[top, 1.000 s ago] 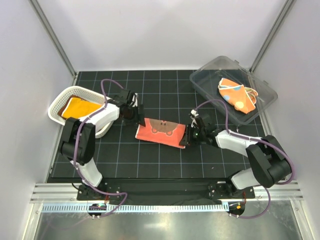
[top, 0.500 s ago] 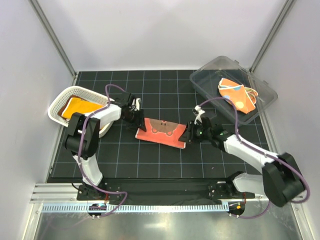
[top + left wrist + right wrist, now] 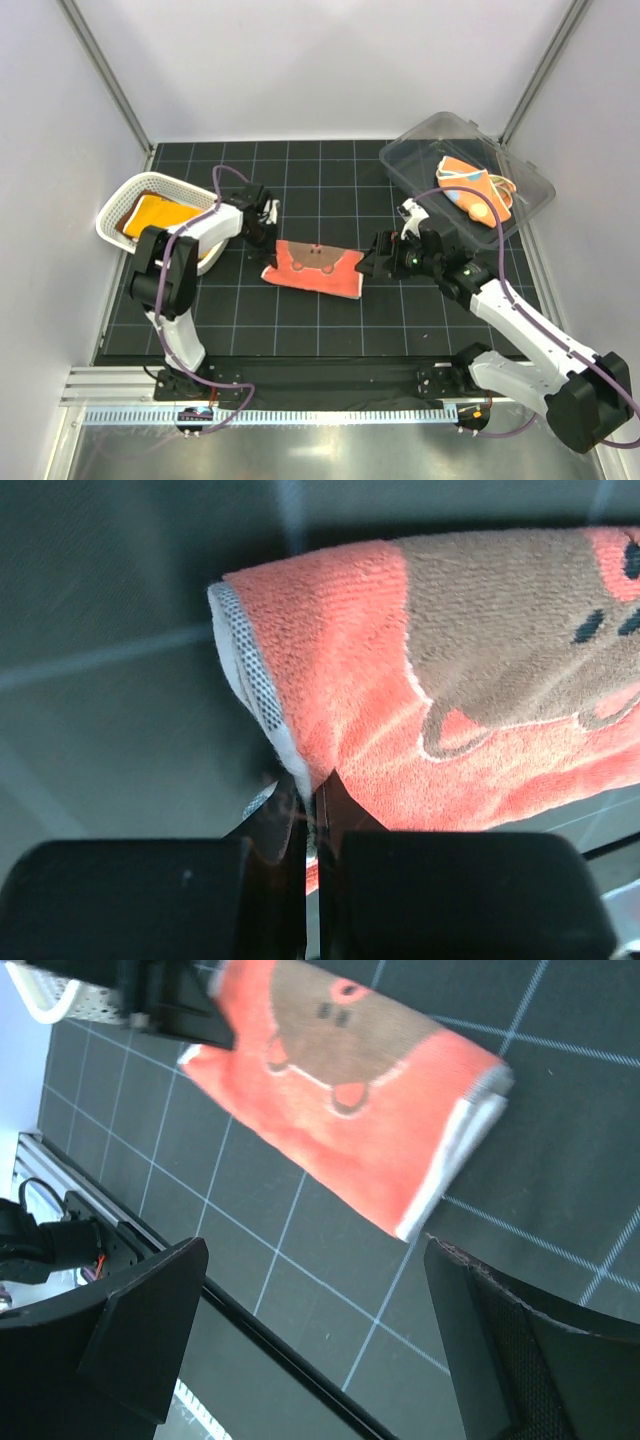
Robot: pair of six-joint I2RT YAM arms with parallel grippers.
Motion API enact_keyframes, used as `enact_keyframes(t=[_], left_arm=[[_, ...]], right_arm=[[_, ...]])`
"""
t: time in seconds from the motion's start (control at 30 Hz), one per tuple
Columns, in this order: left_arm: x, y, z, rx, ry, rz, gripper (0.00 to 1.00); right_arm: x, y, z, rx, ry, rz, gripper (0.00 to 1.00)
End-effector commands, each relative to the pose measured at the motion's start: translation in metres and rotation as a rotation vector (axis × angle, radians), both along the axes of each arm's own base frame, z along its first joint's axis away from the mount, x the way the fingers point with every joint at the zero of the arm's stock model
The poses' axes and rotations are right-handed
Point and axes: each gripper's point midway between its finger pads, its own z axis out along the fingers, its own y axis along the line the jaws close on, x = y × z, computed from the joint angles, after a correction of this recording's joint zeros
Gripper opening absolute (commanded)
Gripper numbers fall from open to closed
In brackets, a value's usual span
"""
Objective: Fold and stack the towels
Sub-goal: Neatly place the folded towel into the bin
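Change over the last second: my left gripper [image 3: 312, 810], open a moment ago, has closed. Its jaws now pinch the left edge of the bear towel [image 3: 315, 268]. My right gripper [image 3: 375, 262] was narrow at the towel's right end. It has now spread wide and stands just off that end, holding nothing.

Position of the work: the bear towel lies folded, bear side up, near the middle of the grid mat [image 3: 300, 320]. It sits slightly further left than before. The right wrist view shows its right end doubled over, white edge outward.

Meaning for the task, as I judge it: the fold looks complete, and control has passed to my left side. The next step is probably to carry the towel to the stack.

Surroundings:
- White mesh basket [image 3: 115, 205], at the left, beside my left arm. It contains a yellow-orange towel [image 3: 160, 215].
- Clear plastic bin [image 3: 420, 150], at the right rear. It contains a spotted orange towel [image 3: 470, 190], not yet folded.

Obstructions: the basket's near rim stands between the towel and the basket's interior, so the towel must be lifted clear. My left arm's cable loops above that path.
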Motion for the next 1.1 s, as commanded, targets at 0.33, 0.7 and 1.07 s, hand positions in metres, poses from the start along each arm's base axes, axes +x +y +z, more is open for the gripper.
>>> enact_keyframes(t=[0.33,0.7,1.07], left_arm=[[-0.028,0.129,0.124,0.56,-0.293,0.071,0.0],[0.023,0.222,0.173,0.903,-0.466,0.252,0.0],[0.07,0.287,0.187,1.075,-0.458,0.397,0.0]], right_arm=[[0.007,-0.003,0.021,-0.008,-0.045,-0.023,1.0],[0.008,-0.004,0.022,-0.012,-0.072,-0.015,1.0],[0.014,0.004,0.024,0.014,-0.12,0.015,1.0]])
